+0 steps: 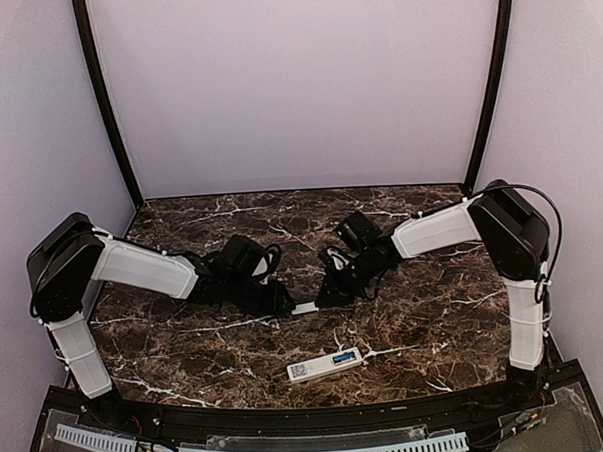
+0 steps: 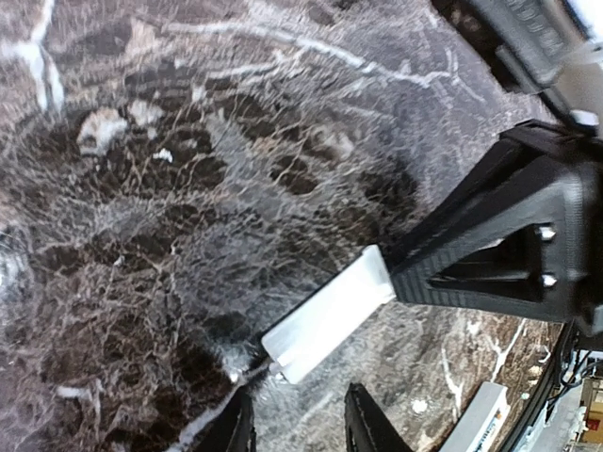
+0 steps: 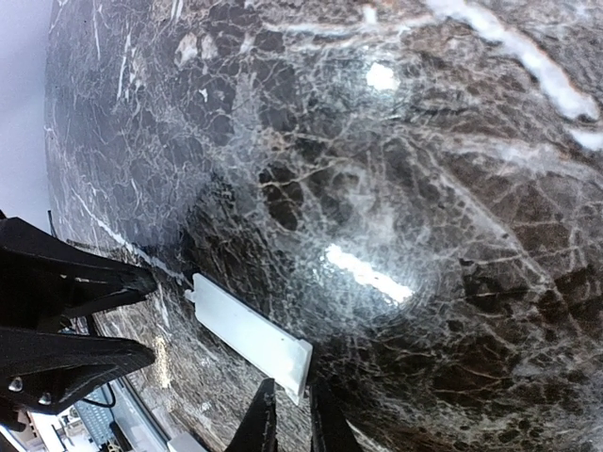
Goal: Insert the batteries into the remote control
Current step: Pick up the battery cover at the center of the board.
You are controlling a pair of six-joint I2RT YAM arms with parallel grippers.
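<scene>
Dark marble table (image 1: 186,341) veined in white, lilac walls all round, and the 2 arms are nose to nose over the middle of it. Between them is a short white cover plate (image 2: 330,315), low over the marble; I can't tell whether it touches.

The right gripper (image 3: 290,410) has it, jaws nearly closed and pinching 1 end of the plate. The left gripper (image 2: 297,419) is partly open with nothing in it. Its fingers (image 2: 367,424) stand either side of a gap, and the plate's tabbed free end sits just beyond the tips, not yet between them.

This looks to me like a hand-over, or the cover being cleared aside. To do it well, I'd say the left should come straight along the plate's length and take a deep bite on the flat faces. Only then should the right let go (a thin, slick plate held by a corner will swivel). It wants to be slow, with the 2 sets of tips this close.

The remote control (image 1: 326,365) lies by the table's near edge, well apart from both sets of fingers, a little to the right of centre. It peeks in at the lower right corner of the left wrist view. The face with the QR-code sticker is up. As for the batteries, I can see a blue one in the remote's open compartment.
</scene>
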